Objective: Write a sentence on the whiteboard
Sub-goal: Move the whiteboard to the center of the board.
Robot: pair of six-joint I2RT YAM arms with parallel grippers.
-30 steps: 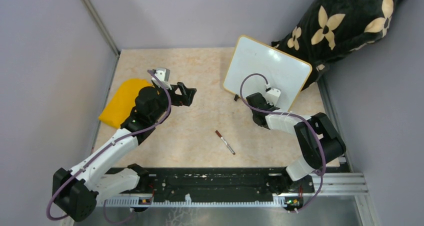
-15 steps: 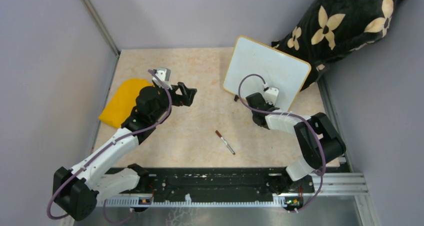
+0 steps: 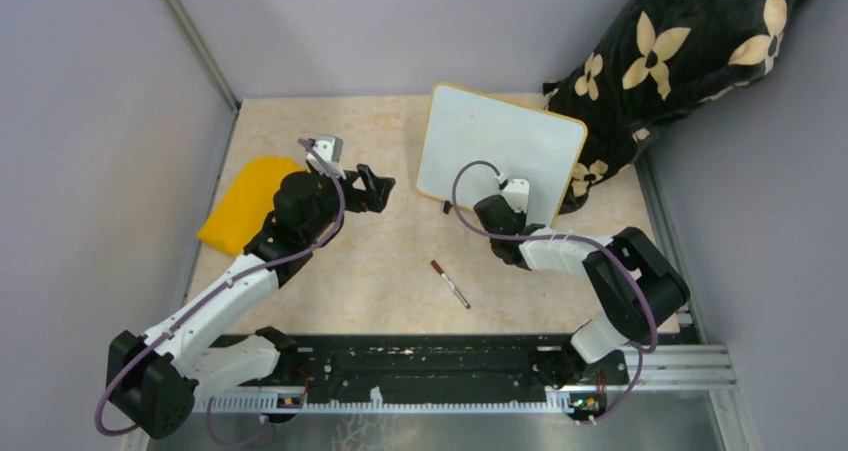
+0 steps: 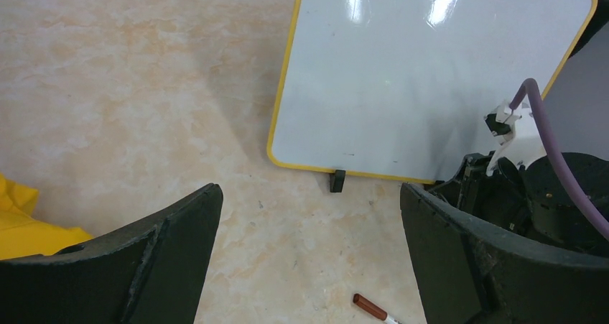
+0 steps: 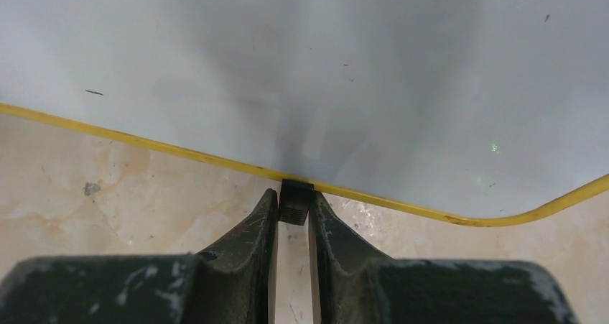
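The whiteboard (image 3: 495,151), white with a thin yellow rim, stands tilted at the back of the table; its face (image 4: 424,80) is blank and no sentence shows on it. My right gripper (image 5: 294,195) is shut on a small black foot (image 5: 295,203) at the board's lower edge (image 5: 143,143). In the top view that gripper (image 3: 497,209) sits at the board's near edge. The board's other foot (image 4: 337,181) rests on the table. My left gripper (image 3: 378,186) hovers left of the board, jaws wide open and empty (image 4: 309,191). A brown-capped marker (image 3: 450,284) lies on the table between the arms.
A yellow cloth (image 3: 245,203) lies at the left edge, under my left arm. A black pillow with cream flowers (image 3: 680,51) leans in the back right corner, just behind the board. Grey walls close in the table on three sides.
The right gripper has stayed shut on the board's foot and moved left, carrying the whiteboard with it away from the pillow. The left arm and marker have not moved.
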